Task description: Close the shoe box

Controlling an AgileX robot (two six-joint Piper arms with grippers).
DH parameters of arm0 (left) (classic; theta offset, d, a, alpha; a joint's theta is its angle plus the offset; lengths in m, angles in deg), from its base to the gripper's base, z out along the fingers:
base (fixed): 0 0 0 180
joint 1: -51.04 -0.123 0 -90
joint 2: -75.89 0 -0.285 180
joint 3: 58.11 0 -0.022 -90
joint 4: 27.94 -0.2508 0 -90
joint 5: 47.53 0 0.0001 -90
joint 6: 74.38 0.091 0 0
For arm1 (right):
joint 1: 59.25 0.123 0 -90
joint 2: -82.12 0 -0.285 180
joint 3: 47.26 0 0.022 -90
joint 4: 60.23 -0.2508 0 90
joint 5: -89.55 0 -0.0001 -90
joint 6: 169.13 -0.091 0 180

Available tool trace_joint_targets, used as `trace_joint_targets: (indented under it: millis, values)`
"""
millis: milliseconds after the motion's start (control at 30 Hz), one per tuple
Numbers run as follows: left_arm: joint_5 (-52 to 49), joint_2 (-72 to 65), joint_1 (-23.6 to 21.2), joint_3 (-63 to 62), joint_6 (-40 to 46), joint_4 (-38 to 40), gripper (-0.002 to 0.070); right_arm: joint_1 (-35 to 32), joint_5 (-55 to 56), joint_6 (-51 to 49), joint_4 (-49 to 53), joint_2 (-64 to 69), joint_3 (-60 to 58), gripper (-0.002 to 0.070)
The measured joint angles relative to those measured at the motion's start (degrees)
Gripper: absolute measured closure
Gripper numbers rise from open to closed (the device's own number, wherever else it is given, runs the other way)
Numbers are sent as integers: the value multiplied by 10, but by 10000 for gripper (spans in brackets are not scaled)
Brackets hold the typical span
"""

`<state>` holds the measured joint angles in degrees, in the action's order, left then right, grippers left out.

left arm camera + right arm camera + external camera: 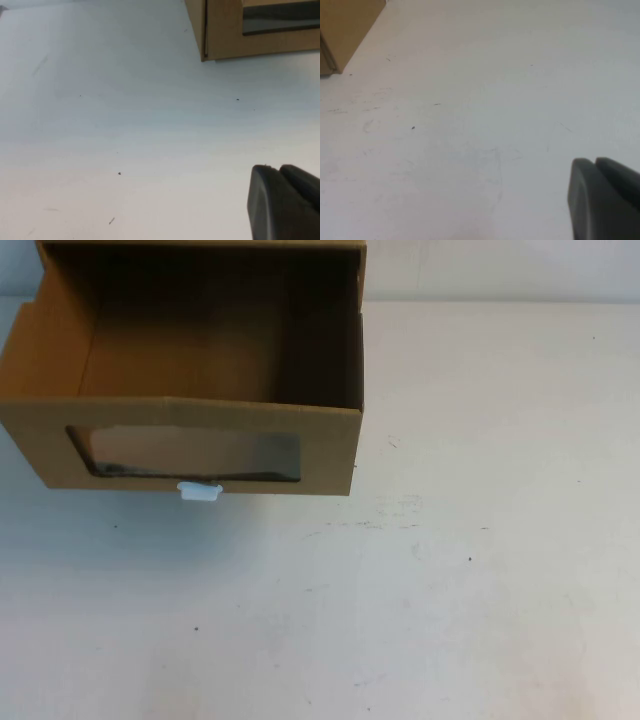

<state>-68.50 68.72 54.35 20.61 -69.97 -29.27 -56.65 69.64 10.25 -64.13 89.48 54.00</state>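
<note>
One shoe box of light, stiff cardboard stood pulled open at upper left, best pushed on its windowed front; the left gripper and right gripper sat low-right in their wrist views, jaws seemingly together.

High view steeply down on shoe box; both low wrist views sharing its front corners.

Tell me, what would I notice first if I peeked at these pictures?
The big brown shoe box at the table's far left, its drawer pulled open, dark window and white tab facing you. The left gripper and right gripper hang over bare table, touching nothing.
</note>
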Motion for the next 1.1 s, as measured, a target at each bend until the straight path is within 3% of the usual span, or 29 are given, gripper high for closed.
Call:
trace_joint_targets:
  millis: [1100]
  values:
    - [8, 0, 0, 0, -5, 0, 680, 0, -1, 0, 0, 0, 0, 687]
